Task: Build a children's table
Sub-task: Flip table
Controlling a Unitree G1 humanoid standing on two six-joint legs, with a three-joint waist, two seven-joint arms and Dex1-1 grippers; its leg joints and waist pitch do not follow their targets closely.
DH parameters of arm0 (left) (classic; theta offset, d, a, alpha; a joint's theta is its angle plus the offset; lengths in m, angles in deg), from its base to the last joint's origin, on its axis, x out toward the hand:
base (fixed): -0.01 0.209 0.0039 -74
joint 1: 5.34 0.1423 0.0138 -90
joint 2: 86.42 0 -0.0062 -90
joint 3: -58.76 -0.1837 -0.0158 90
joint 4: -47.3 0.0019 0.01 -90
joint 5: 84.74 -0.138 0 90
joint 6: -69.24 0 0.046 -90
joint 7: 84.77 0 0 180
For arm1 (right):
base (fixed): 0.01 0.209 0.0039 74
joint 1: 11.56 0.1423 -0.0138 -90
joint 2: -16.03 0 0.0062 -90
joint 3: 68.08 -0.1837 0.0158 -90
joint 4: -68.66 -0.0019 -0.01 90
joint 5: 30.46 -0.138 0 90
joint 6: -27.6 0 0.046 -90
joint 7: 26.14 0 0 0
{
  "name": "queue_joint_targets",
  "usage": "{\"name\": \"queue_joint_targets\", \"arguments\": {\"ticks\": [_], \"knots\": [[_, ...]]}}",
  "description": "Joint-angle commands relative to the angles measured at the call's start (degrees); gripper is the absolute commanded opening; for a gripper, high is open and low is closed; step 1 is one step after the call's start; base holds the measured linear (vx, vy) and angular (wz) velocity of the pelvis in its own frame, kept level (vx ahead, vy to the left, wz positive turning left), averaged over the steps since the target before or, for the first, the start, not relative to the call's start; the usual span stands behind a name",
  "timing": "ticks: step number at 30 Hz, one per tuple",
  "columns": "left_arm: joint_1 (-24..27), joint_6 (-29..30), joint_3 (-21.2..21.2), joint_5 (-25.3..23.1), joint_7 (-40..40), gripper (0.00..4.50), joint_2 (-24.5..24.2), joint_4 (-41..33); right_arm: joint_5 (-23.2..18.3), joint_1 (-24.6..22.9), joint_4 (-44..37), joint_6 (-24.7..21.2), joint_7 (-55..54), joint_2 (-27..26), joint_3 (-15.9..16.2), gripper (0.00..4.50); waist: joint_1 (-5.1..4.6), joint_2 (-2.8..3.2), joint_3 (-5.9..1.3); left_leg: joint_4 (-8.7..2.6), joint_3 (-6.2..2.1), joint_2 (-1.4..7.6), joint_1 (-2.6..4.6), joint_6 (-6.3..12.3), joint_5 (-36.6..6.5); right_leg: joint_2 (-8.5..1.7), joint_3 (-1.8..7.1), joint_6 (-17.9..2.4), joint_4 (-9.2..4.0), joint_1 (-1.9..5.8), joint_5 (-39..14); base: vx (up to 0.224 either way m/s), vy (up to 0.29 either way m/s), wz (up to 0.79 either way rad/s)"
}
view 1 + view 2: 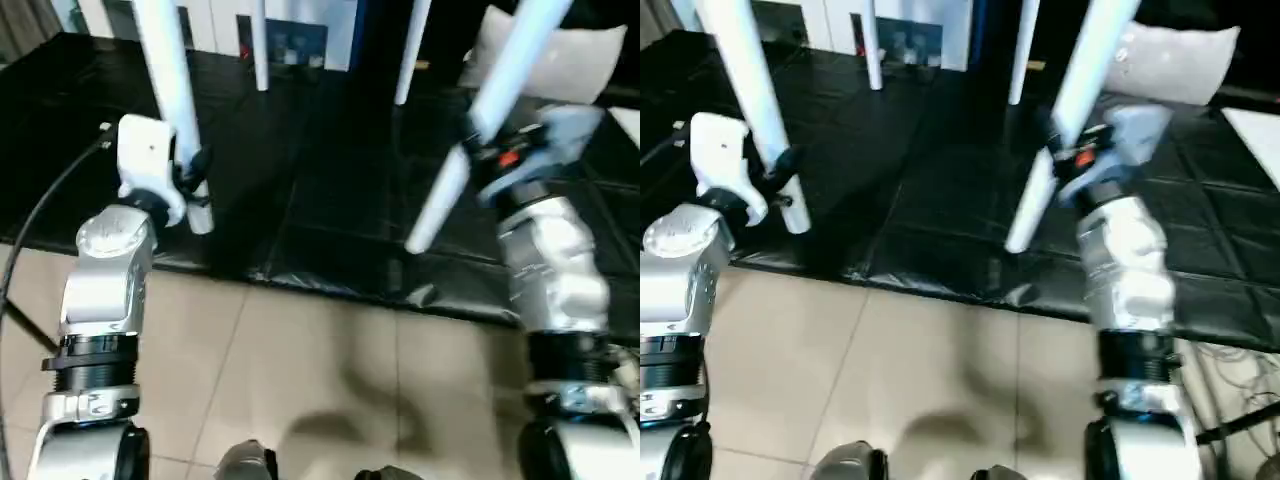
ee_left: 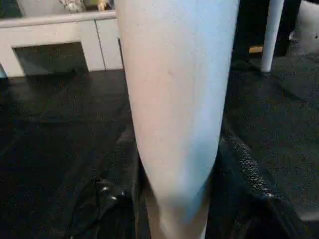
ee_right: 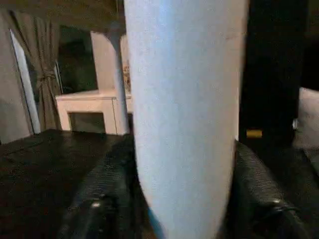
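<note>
White legs [image 1: 165, 75] look all four fitted | left tool [image 1: 190, 172] and right tool [image 1: 478, 140] each clamped on one | left: set it on desk [image 1: 300, 200], I guess

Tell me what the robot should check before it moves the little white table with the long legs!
1. Left gripper holding the near left leg: ok, its black fingers sit on both sides of the leg.
2. Right gripper holding the near right leg: ok, fingers flank it.
3. Far two legs in place: ok, both reach down to the black mat.
4. Near legs straight: ok, both stand upright.
5. Legs screwed tight into the tabletop: cannot tell, the tabletop is out of sight.
</note>
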Motion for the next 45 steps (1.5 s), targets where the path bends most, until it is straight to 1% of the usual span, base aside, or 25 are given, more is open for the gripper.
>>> {"name": "queue_joint_targets", "arguments": {"ticks": [1,9,11,14,18,19,20,22,24,25,26,27,28,29,30,31,32,33,34,36,37,39,42,43,45], "knots": [[-1.5,-5.0,-2.7,-0.7,1.8,2.28,0.0,-0.7,1.5,-0.8,-0.3,1.7,-0.3,-0.8,2.7,2.65,-0.49,0.83,-5.34,-5.36,-2.69,5.3,2.75,-2.27,-11.0,-5.09,3.89,-9.8,-4.33,2.63,-5.9,0.0,0.0,0.0],[2.4,-9.1,-0.4,2.1,1.5,2.91,0.5,-2.3,3.0,-13.3,-11.6,2.3,-2.7,-2.2,2.5,3.3,-0.85,0.97,-4.8,-6.17,-2.97,5.79,3.04,-4.0,-16.4,-5.27,4.1,-8.9,-4.89,2.65,-7.6,0.0,0.0,0.0],[9.9,-8.7,1.5,5.4,1.1,3.17,2.2,-12.5,1.4,-22.6,-22.6,1.9,-2.3,-2.3,2.6,3.52,-0.69,1.68,-4.48,-6.78,-3.2,6.01,3.22,-4.63,-20.2,-5.47,4.07,-8.3,-5.41,3.09,-10.2,0.0,0.0,0.0],[18.1,-7.3,3.2,12.1,3.2,3.16,4.8,-23.6,-2.4,-30.6,-31.6,1.7,0.0,-1.5,3.1,3.63,-0.75,1.35,-4.89,-6.69,-3.13,6.14,2.81,-2.52,-16.9,-5.41,4.26,-9.8,-5.05,3.69,-3.6,0.038,0.006,-0.01],[32.5,-4.2,1.5,19.3,6.4,3.53,6.9,-35.4,-6.8,-39.7,-39.5,-2.4,3.3,0.9,5.3,4.02,-1.1,1.86,-3.49,-7.03,-3.15,5.75,3.02,-2.57,-25.1,-5.22,4.27,-7.8,-6.92,3.07,-17.3,0.0,0.0,0.0],[34.8,-3.6,0.7,19.7,6.7,3.57,6.9,-36.4,-7.2,-40.9,-40.2,-3.4,3.8,1.3,5.8,4.11,-1.67,2.08,-2.1,-7.13,-3.52,5.42,4.03,-4.03,-33.1,-5.16,4.01,-3.9,-8.95,2.22,-32.3,0.0,0.0,0.0],[38.7,-1.6,-1.3,19.6,7.0,3.57,6.7,-37.1,-7.3,-42.5,-40.2,-6.1,5.0,2.6,7.4,4.11,-1.76,2.53,-2.11,-6.7,-3.75,5.06,4.78,-4.63,-34.8,-5.4,3.76,-2.5,-9.75,2.01,-36.8,0.0,0.0,0.0],[44.1,2.5,-4.4,19.1,7.1,3.77,7.0,-36.7,-6.2,-43.9,-38.7,-10.9,6.9,4.7,10.6,4.34,-3.38,2.29,-0.9,-6.4,-4.52,4.52,5.77,-5.77,-39.5,-4.68,1.65,2.4,-12.22,1.85,-49.1,0.0,0.0,0.0],[44.3,2.7,-4.5,19.1,7.1,3.99,7.1,-36.7,-6.1,-44.0,-38.7,-11.1,7.0,4.8,10.7,4.45,-3.81,2.91,-1.03,-5.8,-4.78,4.45,7.24,-6.3,-41.8,-4.37,-0.06,2.9,-13.41,1.68,-49.5,0.0,0.0,0.0],[45.7,7.4,-7.4,13.4,4.4,3.99,7.5,-28.8,-2.7,-42.4,-31.4,-14.6,6.9,4.7,14.1,4.45,-4.64,4.24,-0.72,-7.4,-5.38,5.16,6.26,-6.64,-45.7,-3.21,-1.82,2.9,-12.4,3.43,-43.0,-0.061,0.02,0.02],[45.8,9.4,-8.9,10.1,2.9,4.0,7.5,-24.1,-0.8,-41.3,-27.0,-15.7,6.3,4.1,15.4,4.47,-3.45,4.89,-1.31,-13.43,-5.51,8.03,0.66,-7.63,-52.2,-1.32,0.39,-0.1,0.7,9.25,-21.9,-0.139,0.017,0.0],[45.4,9.7,-9.6,8.0,1.7,4.0,7.7,-20.2,0.7,-40.3,-23.2,-16.6,6.0,3.6,16.3,4.47,-0.7,5.65,-0.86,-15.67,-1.32,5.74,-2.0,-8.18,-55.5,0.79,0.06,-1.1,4.27,9.08,-12.3,-0.164,-0.013,0.08],[45.3,9.8,-9.7,7.6,1.5,4.0,7.8,-19.4,1.0,-40.1,-22.5,-16.8,6.0,3.5,16.5,4.47,-2.03,2.27,-2.29,-11.85,-1.06,4.31,2.3,-7.74,-43.5,-1.83,5.26,1.1,1.7,5.95,-31.3,-0.129,-0.025,0.07],[44.7,10.2,-10.1,6.9,0.4,4.0,8.2,-15.8,2.0,-39.1,-18.8,-16.7,6.4,3.1,17.7,4.47,-2.06,-0.51,-2.29,-3.25,-2.55,2.44,6.7,-7.64,-32.0,-5.89,6.99,2.7,-6.75,0.58,-48.5,-0.001,-0.084,0.04],[43.4,10.0,-10.6,6.4,-0.1,4.0,8.7,-11.5,2.4,-38.1,-14.9,-16.5,7.2,2.6,18.6,4.47,-2.94,1.03,-0.11,7.08,-5.32,0.44,9.13,-5.35,-16.8,-12.04,7.57,-0.5,-13.78,-4.19,-64.2,0.046,-0.001,-0.3],[41.1,9.8,-12.1,5.4,-0.8,4.0,8.9,-5.1,4.1,-36.0,-7.6,-16.4,6.9,1.6,20.1,4.47,-3.3,2.27,0.03,4.75,-9.47,1.01,2.23,-5.52,-5.4,-11.52,6.25,-4.6,-10.77,5.05,-56.5,0.046,-0.001,-0.3],[41.1,9.8,-12.1,5.4,-0.8,4.0,8.9,-5.1,4.1,-36.0,-7.6,-16.4,6.9,1.6,20.1,4.47,-3.72,2.54,-0.35,1.22,-9.36,2.03,2.5,-6.7,-10.1,-8.87,4.74,-5.6,-9.06,5.2,-48.7,0.023,0.082,-0.27],[39.1,9.3,-13.1,4.6,-1.6,4.0,9.3,0.3,6.0,-34.2,-0.9,-16.5,6.1,0.9,21.3,4.47,-4.34,3.85,-0.74,-4.33,-10.19,3.64,2.82,-8.06,-22.8,-3.0,2.8,-6.6,-5.3,4.39,-31.5,0.0,0.0,0.0],[35.4,7.8,-14.5,4.6,-0.7,4.0,10.1,10.4,7.7,-30.4,12.9,-16.1,3.5,-1.6,21.3,4.47,-4.91,5.0,-1.97,-5.4,-10.59,4.42,3.81,-7.85,-29.3,-3.12,3.61,-8.8,-4.28,4.38,-17.8,0.0,0.0,0.0],[34.5,7.5,-14.6,5.0,-0.2,4.0,10.4,12.9,7.8,-29.3,16.4,-15.9,2.5,-2.4,20.9,4.47,-5.35,4.72,-2.39,-6.08,-9.9,4.2,3.41,-7.17,-29.0,-4.08,3.71,-11.1,-4.89,5.49,-11.5,-0.035,-0.009,0.07],[31.4,6.6,-14.2,3.8,-1.1,4.0,10.8,20.3,10.9,-25.9,25.9,-15.2,-2.7,-3.3,21.5,4.47,-5.73,4.62,-1.3,-7.16,-9.49,4.0,1.6,-6.94,-27.4,-4.5,3.21,-10.7,-5.44,5.84,-13.9,0.0,0.0,0.0],[28.8,6.2,-13.4,2.3,-2.4,4.0,10.9,26.1,12.0,-23.2,34.3,-14.8,-6.2,-4.4,20.6,4.47,-6.01,4.02,-1.5,-6.62,-8.91,3.79,2.38,-8.08,-30.6,-5.62,3.7,-9.3,-6.95,5.52,-23.8,0.0,0.0,0.0],[26.6,6.0,-12.2,1.8,-4.3,4.0,10.7,31.6,11.7,-21.4,40.8,-15.9,-8.1,-5.3,19.2,4.47,-6.04,3.32,-2.17,-6.24,-8.02,3.86,2.4,-5.61,-23.3,-6.38,4.42,-9.8,-7.33,5.46,-23.8,0.0,0.0,0.0],[25.2,6.2,-11.9,1.4,-6.0,4.0,10.2,35.4,12.5,-20.6,44.0,-15.8,-8.4,-5.2,19.2,4.47,-5.72,3.09,-2.57,-6.21,-7.35,4.12,2.03,-2.51,-14.1,-6.16,4.43,-11.7,-6.62,5.86,-13.7,0.0,0.0,0.0],[24.7,6.3,-11.8,1.4,-6.4,4.0,9.9,36.7,13.0,-20.3,45.0,-15.7,-8.6,-5.1,19.5,4.47,-5.46,3.3,-2.87,-6.36,-6.67,4.29,2.1,-0.33,-11.8,-5.58,4.1,-13.1,-5.99,5.73,-7.0,0.025,-0.017,-0.02]]}}
